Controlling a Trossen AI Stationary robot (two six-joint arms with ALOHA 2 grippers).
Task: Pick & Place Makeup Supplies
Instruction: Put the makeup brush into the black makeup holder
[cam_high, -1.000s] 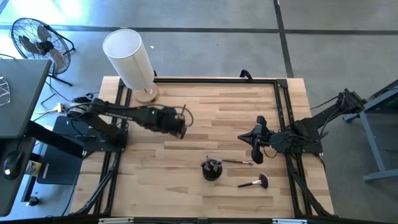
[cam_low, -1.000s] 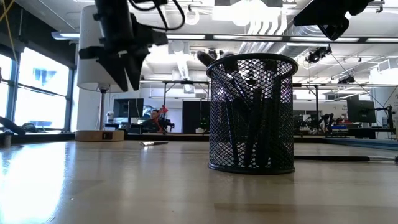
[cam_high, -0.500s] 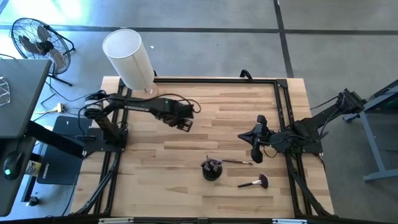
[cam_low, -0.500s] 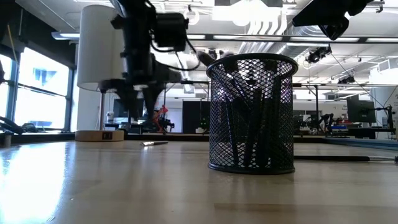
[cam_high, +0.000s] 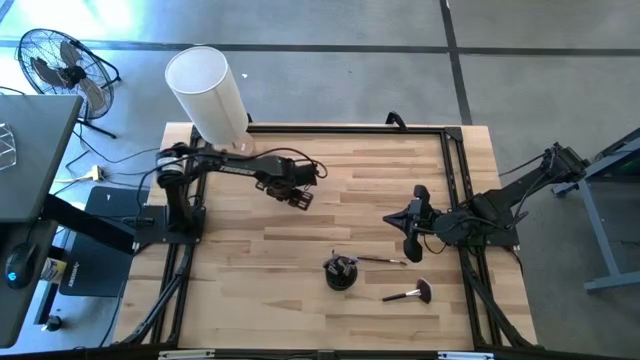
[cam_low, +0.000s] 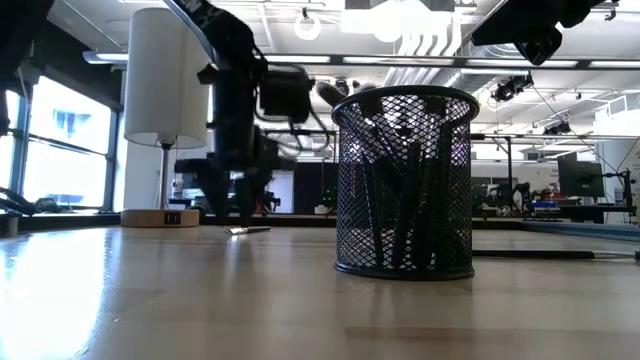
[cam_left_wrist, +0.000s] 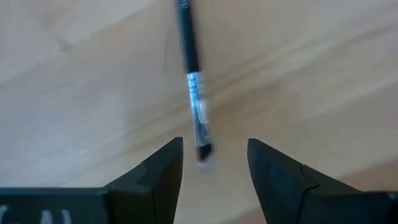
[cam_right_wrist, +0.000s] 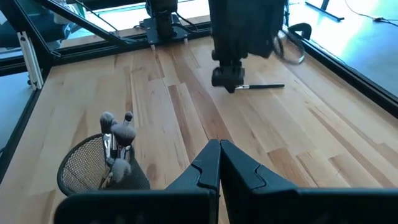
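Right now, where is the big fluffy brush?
In the high view, the fluffy brush lies on the table's right front part, just right of the mesh cup.

Pale, smooth wood-plank table (cam_high: 340, 215), black wire-mesh metal cup (cam_low: 404, 180), brush (cam_left_wrist: 191, 74) with glossy dark handle and shiny silver ferrule.

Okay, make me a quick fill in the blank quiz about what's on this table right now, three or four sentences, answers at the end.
1. The left gripper hovers with its jaws ____ over a slim brush lying on the table.
2. The right gripper is ____.
3. Several brushes stand in the black ____ cup.
4. The fluffy reddish-brown brush lies ____ the cup.

Answers: open; shut; mesh; outside
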